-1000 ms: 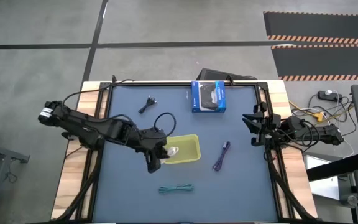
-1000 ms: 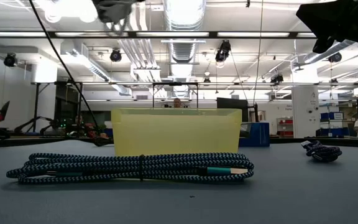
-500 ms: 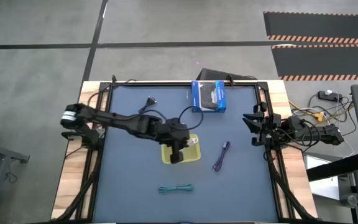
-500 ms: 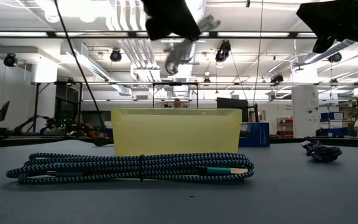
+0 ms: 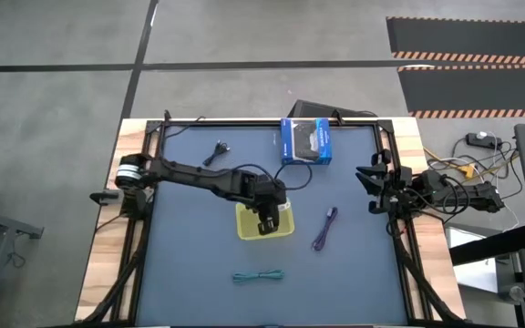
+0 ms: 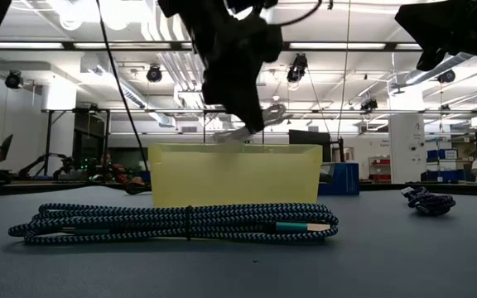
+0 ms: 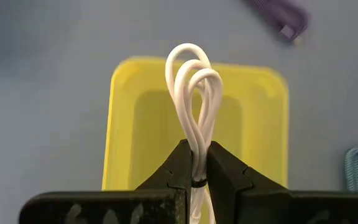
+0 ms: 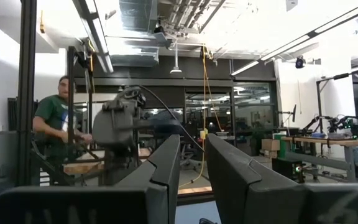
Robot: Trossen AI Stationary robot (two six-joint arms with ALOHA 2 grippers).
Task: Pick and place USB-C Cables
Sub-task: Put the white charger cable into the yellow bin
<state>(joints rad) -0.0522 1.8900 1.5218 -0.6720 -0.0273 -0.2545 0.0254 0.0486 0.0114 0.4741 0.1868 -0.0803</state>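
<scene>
My left gripper [image 5: 264, 221] hangs over the yellow tray [image 5: 285, 230] at the table's middle, shut on the white cable bundle [image 7: 196, 93]. In the low view the white cable [image 6: 259, 118] sits just above the tray's rim [image 6: 234, 149]. The black cable [image 5: 217, 151] lies at the far left. The purple cable [image 5: 324, 228] lies to the right of the tray. The teal cable [image 5: 259, 275] lies near the front edge. My right gripper [image 5: 372, 187] waits open at the table's right edge. My left gripper pinches the white bundle between its two fingers, just ahead of the dark tie band [image 7: 197, 183]. The fingers come from above, pointing down. The bundle's looped end [image 7: 194, 62] sticks out past the fingertips, clear of the tray and table.
A blue-and-black retail box [image 5: 305, 141] stands at the far edge, behind the tray. A dark metal frame [image 5: 153, 182] runs along the table's sides. A person stands in the room beyond [image 8: 58, 130].
My left gripper has carried the white cable toward the table's right, from beside the tray's left end to over the tray. It has then come down toward the tray's rim. It has stayed shut on the cable throughout.
</scene>
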